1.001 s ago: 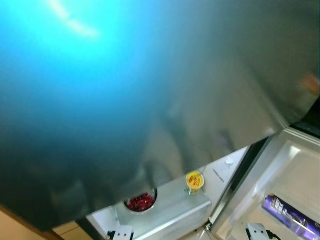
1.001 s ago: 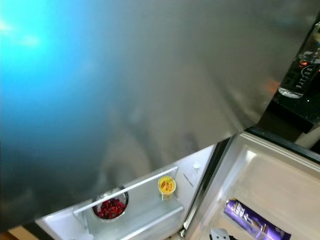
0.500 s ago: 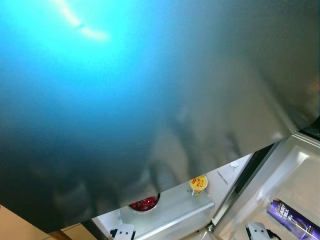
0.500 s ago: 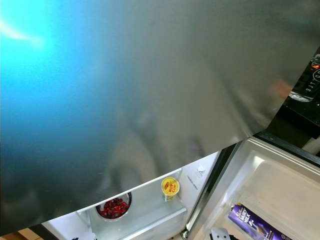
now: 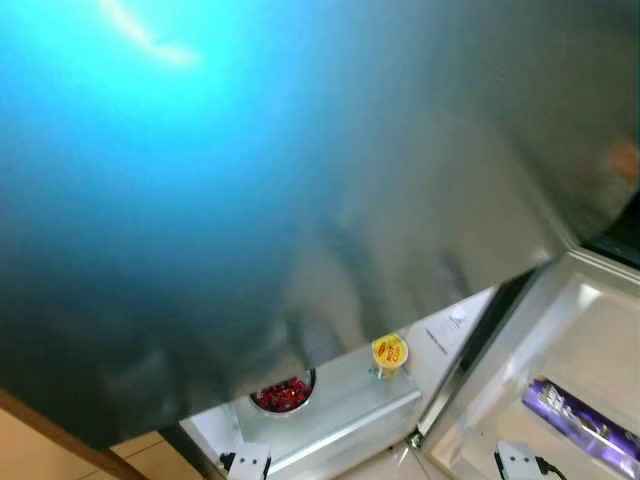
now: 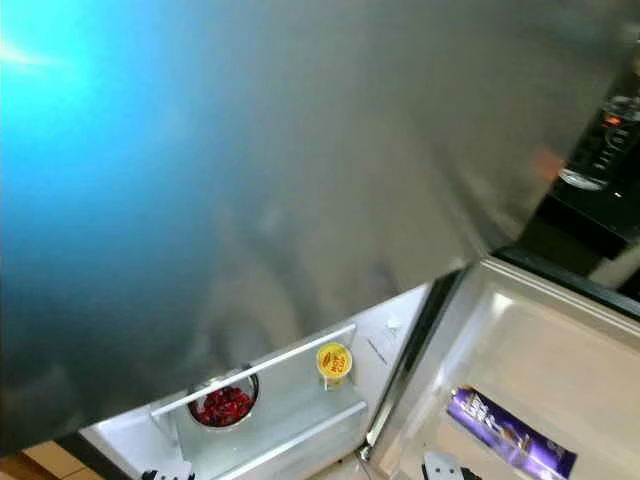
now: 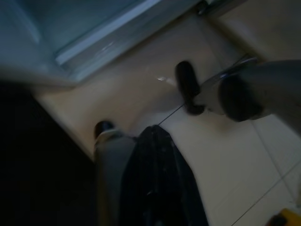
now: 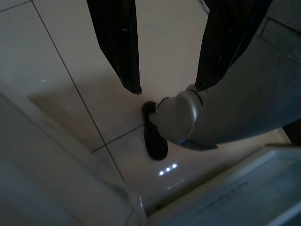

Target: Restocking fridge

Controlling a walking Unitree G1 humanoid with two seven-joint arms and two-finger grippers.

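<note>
Purple chocolate bar (image 6: 510, 433) flat in fridge door rack, likely light, brittle, best pinched across its width; right claw (image 8: 167, 89) spread, empty

Both arms hanging low and idle, wrists pointed down at the floor. Right gripper (image 8: 167, 89) empty, its two long black fingers (image 8: 117, 42) spread well apart. Left gripper (image 7: 160, 183) dark and blurred, finger position unreadable.
</note>
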